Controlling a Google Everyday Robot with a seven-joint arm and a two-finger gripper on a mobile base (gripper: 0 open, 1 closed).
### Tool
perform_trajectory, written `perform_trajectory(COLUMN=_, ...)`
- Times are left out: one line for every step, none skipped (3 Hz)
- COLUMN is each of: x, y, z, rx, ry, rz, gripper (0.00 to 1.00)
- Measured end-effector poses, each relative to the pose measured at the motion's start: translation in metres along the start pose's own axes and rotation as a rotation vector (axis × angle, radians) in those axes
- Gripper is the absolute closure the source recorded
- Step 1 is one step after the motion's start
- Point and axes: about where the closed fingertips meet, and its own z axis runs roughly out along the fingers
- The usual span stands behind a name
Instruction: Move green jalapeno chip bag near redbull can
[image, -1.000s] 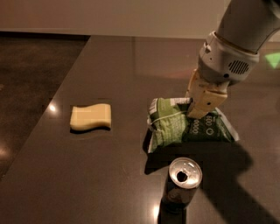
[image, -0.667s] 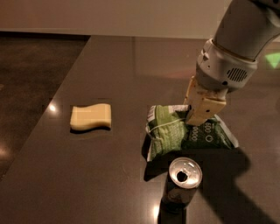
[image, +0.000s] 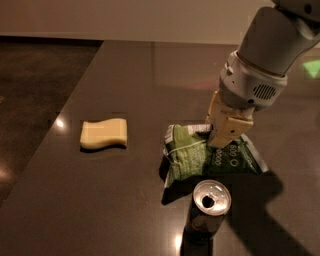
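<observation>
Hand (image: 220, 142): mine, angled down over the right of the surface (image: 125, 215), opening at the top edge of the green jalapeno chip bag (image: 190, 156). Bag: crumpled, lying just behind the redbull can (image: 210, 206). Can: upright. Yellow sponge (image: 103, 133): well apart, left.

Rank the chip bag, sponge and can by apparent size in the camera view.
1. green jalapeno chip bag, with the hand at its upper edge.
2-3. sponge and redbull can look alike; the can is nearer, so unsure.

Dim warm light, glints on table (image: 130, 75), dark shadow beside end effector (image: 220, 142) at chip bag (image: 189, 156)
</observation>
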Motion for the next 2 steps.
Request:
perform_trajectory(x=-0.0033, y=-0.0061, z=0.0003, rx=0.025, ry=-0.01, rz=-0.001, gripper=0.1)
perform_trajectory(x=-0.0062, y=-0.011, z=0.0005, rx=0.045, ry=-0.018, rz=-0.003, gripper=0.0)
